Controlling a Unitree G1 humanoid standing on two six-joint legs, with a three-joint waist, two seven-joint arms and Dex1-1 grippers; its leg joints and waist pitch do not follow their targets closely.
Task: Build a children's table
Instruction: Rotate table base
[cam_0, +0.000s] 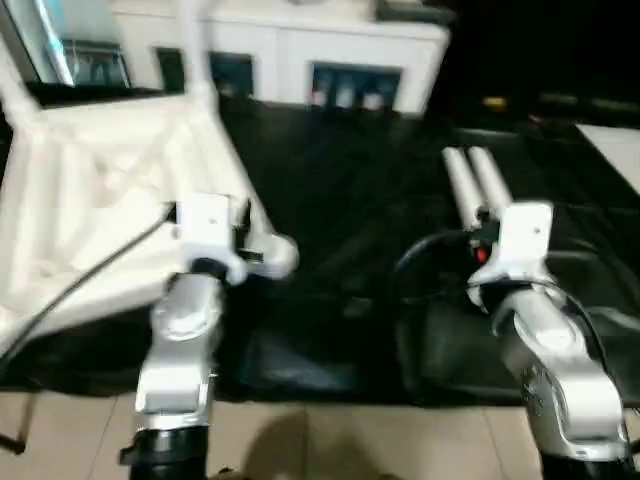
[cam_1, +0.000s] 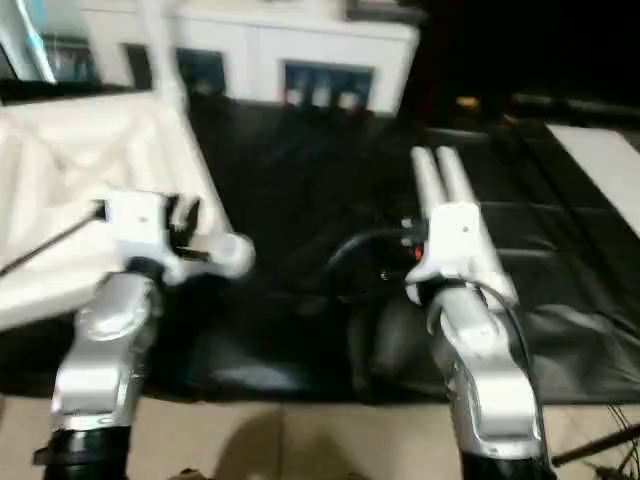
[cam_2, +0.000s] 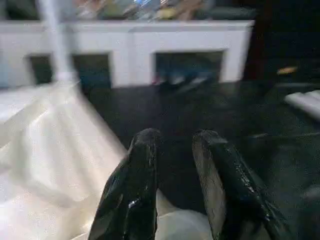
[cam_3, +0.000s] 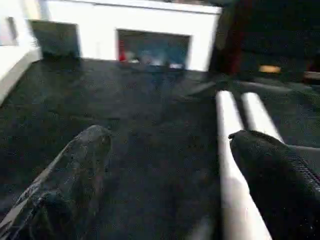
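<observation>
The tabletop (cam_0: 90, 200) lies upside down on the black mat (cam_0: 350, 200) at the robot's left, ribbed underside up so the corner sockets can take legs; one leg (cam_0: 195, 50) already stands upright in the far corner. Two more legs (cam_0: 475, 185) lie side by side on the mat at the right, within reach of that arm. The left gripper (cam_2: 172, 165) hovers at the tabletop's near corner, beside the round socket (cam_0: 275, 255), its fingers a narrow gap apart and gripping nothing, probably to steady the top. The right gripper (cam_3: 170, 165) is spread wide and empty, just above the near ends of the loose legs, one finger (cam_3: 280, 175) over them, seemingly lined up to pick one. Beyond the mat stands a white cabinet (cam_0: 300, 50).
</observation>
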